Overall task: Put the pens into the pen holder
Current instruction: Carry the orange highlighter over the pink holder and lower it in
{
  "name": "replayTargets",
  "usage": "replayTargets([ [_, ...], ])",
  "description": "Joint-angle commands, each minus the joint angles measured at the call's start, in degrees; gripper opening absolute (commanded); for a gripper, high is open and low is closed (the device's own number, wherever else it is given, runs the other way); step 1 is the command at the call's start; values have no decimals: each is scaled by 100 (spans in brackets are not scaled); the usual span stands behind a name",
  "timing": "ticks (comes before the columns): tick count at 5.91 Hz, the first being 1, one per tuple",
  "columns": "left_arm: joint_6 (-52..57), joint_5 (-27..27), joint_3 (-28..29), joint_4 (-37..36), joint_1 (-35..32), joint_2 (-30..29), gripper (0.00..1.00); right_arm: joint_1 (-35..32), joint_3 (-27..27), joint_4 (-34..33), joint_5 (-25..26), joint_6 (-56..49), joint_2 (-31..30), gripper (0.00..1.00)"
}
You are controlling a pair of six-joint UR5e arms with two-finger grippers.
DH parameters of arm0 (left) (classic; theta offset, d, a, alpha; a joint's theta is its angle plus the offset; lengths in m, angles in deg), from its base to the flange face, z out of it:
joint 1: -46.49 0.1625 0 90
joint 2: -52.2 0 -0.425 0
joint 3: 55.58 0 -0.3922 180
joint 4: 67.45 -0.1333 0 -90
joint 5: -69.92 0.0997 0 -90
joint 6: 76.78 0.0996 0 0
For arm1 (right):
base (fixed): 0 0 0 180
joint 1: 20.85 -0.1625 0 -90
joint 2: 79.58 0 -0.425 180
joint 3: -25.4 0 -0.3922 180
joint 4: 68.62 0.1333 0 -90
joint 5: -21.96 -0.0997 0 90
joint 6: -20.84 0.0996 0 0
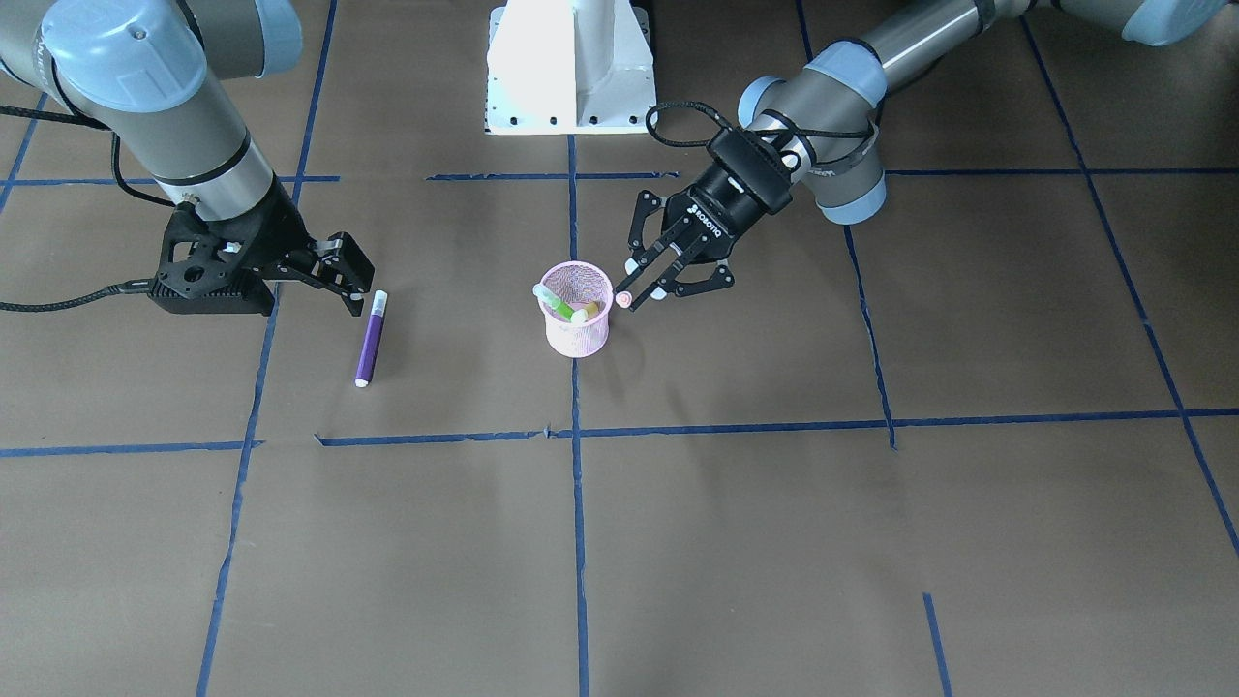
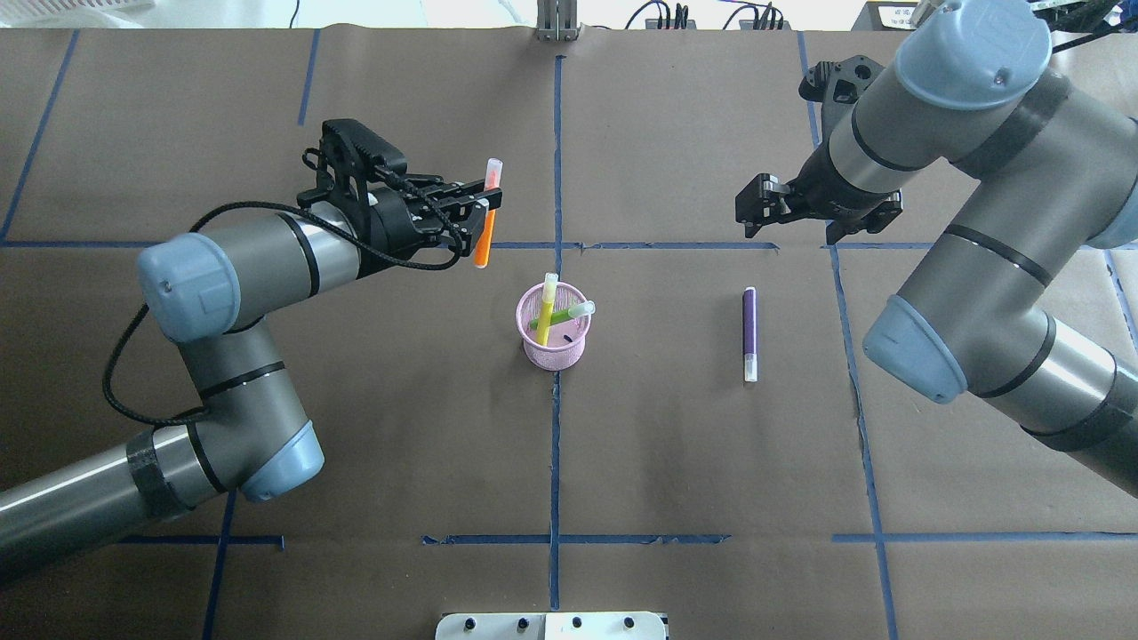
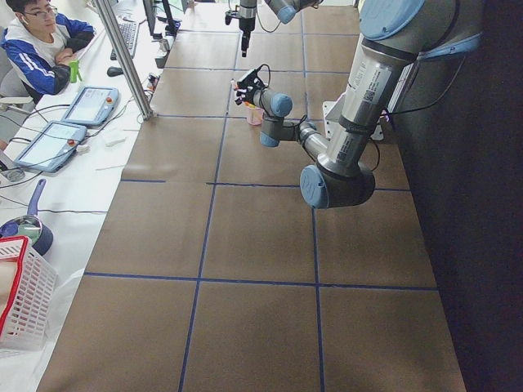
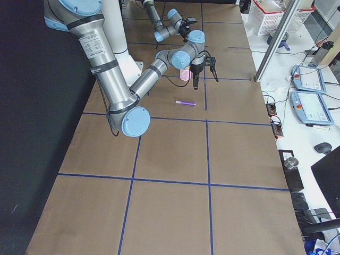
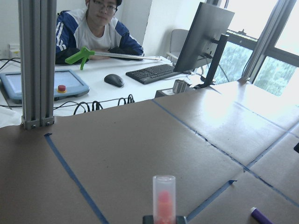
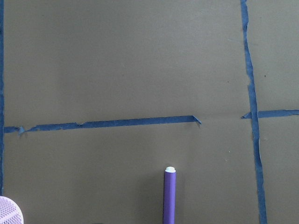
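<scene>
Your left gripper [image 2: 478, 206] is clenched on the orange pen [image 2: 484, 238]. It grips the pen near its pale cap, and the orange barrel sticks out nearly level. The pen is clear of the table and outside the pink mesh cup [image 2: 556, 354], which stands close by, on the side of this gripper towards the robot and the table's middle. Note two pens in that cup, a yellow pen [image 2: 544, 313] and a green pen [image 2: 562, 316], both leaning and sticking out above the rim. Your right gripper [image 1: 347, 281] is spread open and holds nothing. Near it, on the robot's side, the purple pen [image 2: 749, 329] lies flat on the brown paper table [image 2: 676, 444], apart from the fingers and well apart from the cup. Its end shows at the lower edge of the right wrist view.
</scene>
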Motion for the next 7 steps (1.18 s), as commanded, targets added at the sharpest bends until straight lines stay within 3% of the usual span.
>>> replayTargets([
  [1,368,558,62,372,406,-90,0,5,6,10,0,9,-29,100],
  [6,609,658,668,346,724,-336,0,14,23,10,9,9,-38,100],
  [7,600,685,660,320,725,-388,20,14,23,10,9,9,-29,100],
])
